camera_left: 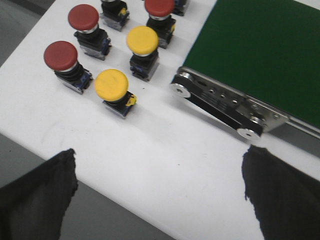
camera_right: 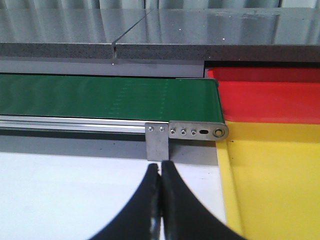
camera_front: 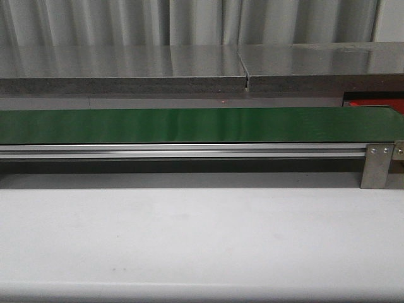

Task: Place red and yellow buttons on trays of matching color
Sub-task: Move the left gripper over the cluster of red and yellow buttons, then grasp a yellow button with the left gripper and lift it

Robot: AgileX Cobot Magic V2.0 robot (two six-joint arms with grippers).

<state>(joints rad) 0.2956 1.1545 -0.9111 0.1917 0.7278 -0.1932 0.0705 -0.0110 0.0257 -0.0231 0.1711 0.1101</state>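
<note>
Left gripper hung wide open over the nearest yellow button, probably lining up a grab; right gripper sat pinched closed, empty, by the yellow tray

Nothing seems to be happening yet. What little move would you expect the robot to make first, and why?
Probably lowering the open left gripper onto the nearest yellow button. It holds nothing, the buttons stand untouched beside the green belt, and the right gripper is shut.

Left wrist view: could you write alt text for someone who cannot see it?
Two yellow buttons and several red buttons stand grouped on a white table, beside the end of a green conveyor belt. The left end effector is open, its dark fingers spread wide, holding nothing.
</note>
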